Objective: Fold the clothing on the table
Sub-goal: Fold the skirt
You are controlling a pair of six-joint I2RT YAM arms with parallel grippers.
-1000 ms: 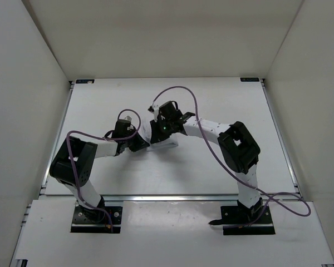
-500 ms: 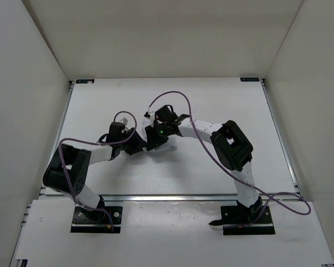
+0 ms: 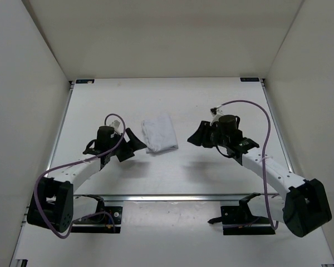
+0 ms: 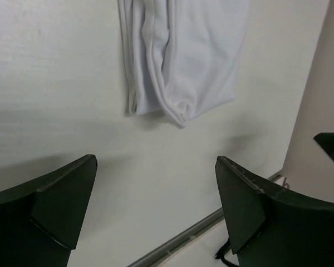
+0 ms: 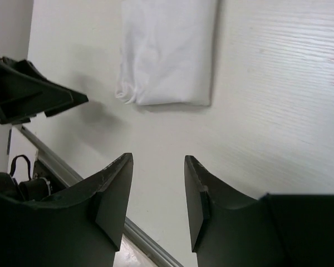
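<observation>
The clothing [image 3: 159,136] lies as a small folded packet near the middle of the table [image 3: 222,100], and nothing touches it. One bunched corner shows in the left wrist view. Half a second ago both arms were crowded over it; now they have drawn back to either side. The left gripper [image 3: 132,148] is just beside it with its jaws wide apart. The right gripper [image 3: 196,138], further off, is also parted and empty. I judge the fold is released and nearly finished — perhaps only smoothing remains.
</observation>
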